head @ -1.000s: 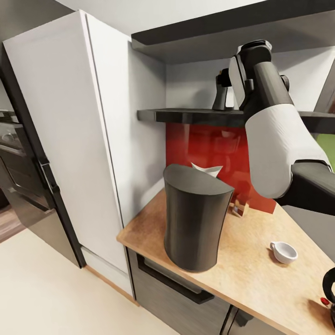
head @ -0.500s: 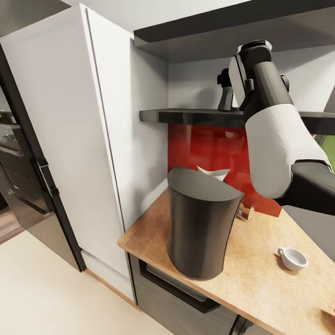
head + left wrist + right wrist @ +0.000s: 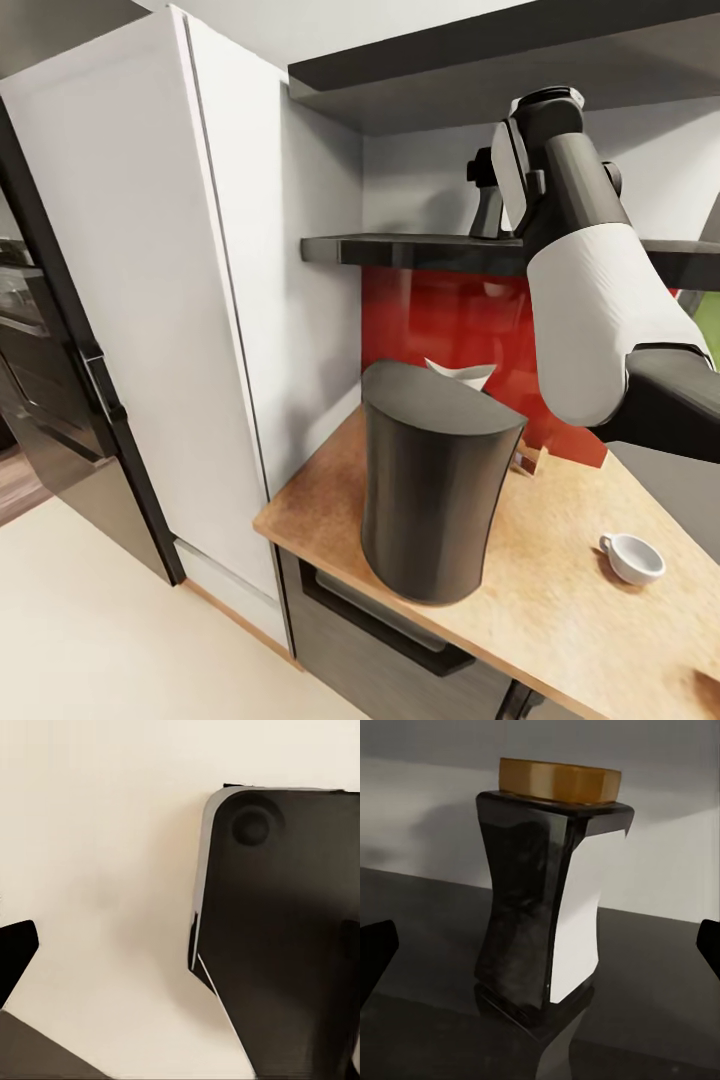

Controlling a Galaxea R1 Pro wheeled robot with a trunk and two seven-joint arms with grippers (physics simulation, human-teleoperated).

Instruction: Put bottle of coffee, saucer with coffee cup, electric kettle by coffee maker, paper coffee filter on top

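From the head camera I had the coffee maker [image 3: 435, 485] standing near the front edge of the wooden countertop [image 3: 570, 590], with the white paper filter [image 3: 460, 374] poking up just behind its top at about one o'clock. The coffee cup [image 3: 633, 556] sat on the counter at roughly three o'clock from the maker, well apart from it. My right arm [image 3: 590, 300] was raised to the dark shelf [image 3: 420, 248], where the bottle of coffee [image 3: 487, 200] stood, half hidden behind the arm. In the right wrist view the bottle of coffee [image 3: 551, 900] stood upright on the shelf, amber lid on top, white label facing me, squarely between the two fingertips [image 3: 375, 952], which were spread wide and touching nothing. For the left gripper I saw one dark fingertip [image 3: 15, 956] over the pale floor [image 3: 105, 832], and I could not tell how far it was open.
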